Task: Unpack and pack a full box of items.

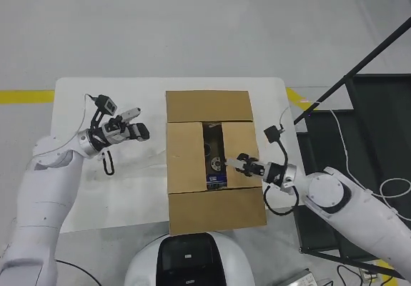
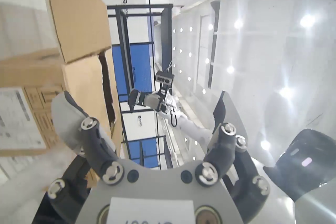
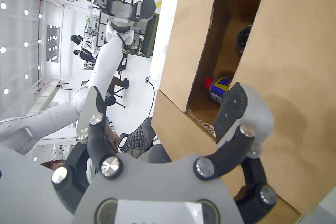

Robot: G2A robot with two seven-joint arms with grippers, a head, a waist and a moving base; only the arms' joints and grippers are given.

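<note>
Box [image 1: 191, 161] is parted along a narrow slot, the spray can [image 3: 220, 87] inside lying just beyond the open right gripper [image 1: 234, 161]; the left gripper [image 1: 139, 126], also open, stands well apart.

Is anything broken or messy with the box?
A little. The cardboard box has ragged, torn bits along the edges of its opening, as if it was ripped open. Inside, the spray can lies on its side instead of standing up. Nothing looks spilled.
</note>
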